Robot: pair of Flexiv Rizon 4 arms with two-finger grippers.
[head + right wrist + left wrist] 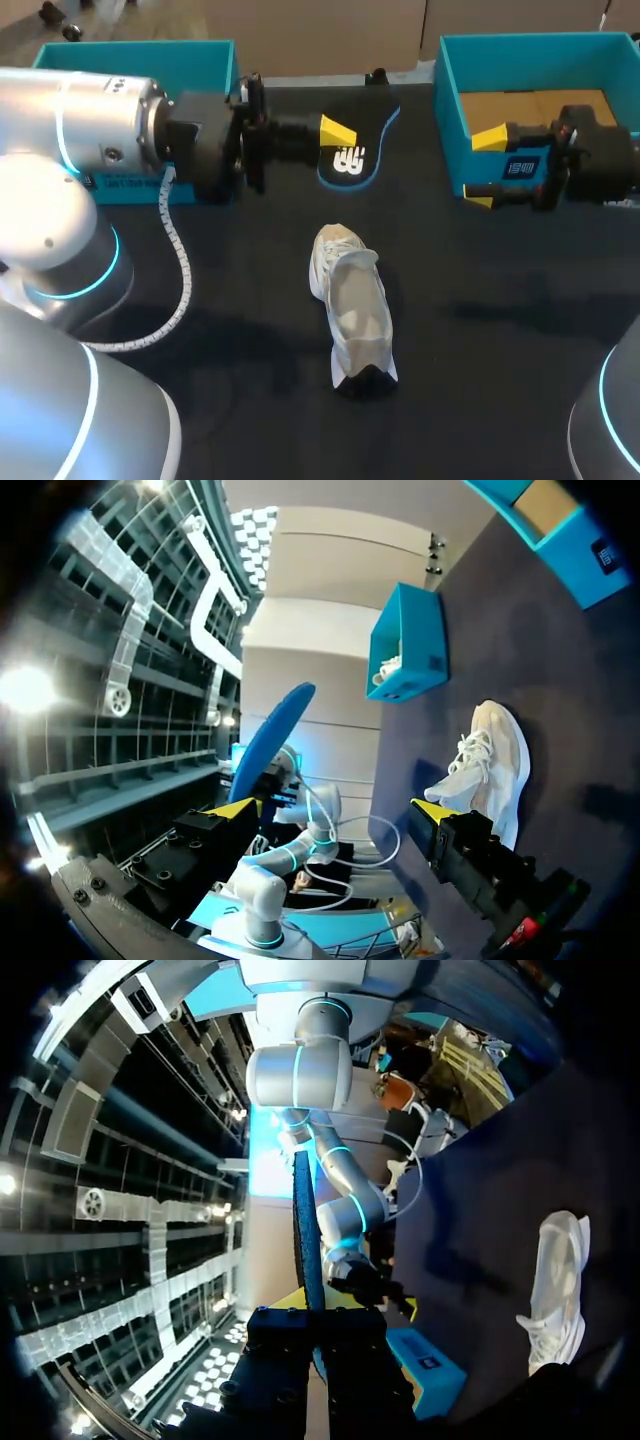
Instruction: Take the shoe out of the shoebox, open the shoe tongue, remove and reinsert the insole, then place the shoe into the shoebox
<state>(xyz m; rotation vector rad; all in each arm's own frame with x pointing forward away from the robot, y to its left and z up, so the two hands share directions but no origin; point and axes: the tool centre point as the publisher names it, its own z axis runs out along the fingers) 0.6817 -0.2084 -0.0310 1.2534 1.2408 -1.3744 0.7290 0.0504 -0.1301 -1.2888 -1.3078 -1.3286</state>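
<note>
Status: roughly halfway, going by the layout. Shoe is out of the box and insole is out of the shoe. Tongue looks pulled open, can't confirm. Left to do: reinsert insole, put shoe back in the box.

- Tabletop (pixel 500 330): dark, carries everything.
- Teal shoebox (pixel 450 120): beyond the shoe, off to its right, cardboard floor showing.
- Second teal box (pixel 140 55): beyond the shoe, off to its left.
- Shoe (pixel 352 305): white, lies mid-tabletop with the opening up, well apart from both boxes. Nothing touches it.
- Insole (pixel 362 150): dark with a blue edge, beyond the shoe, looks lifted off the tabletop.
- Left gripper (pixel 336 138): beyond the shoe, slightly left of it. Fingers clamp one end of the insole from both sides. Left wrist view shows it edge-on, running out between them.
- Right gripper (pixel 485 168): beyond-right of the shoe, just beside the shoebox. Fingers spread wide, holding nothing. Shoe is well apart from them, not between them.
</note>
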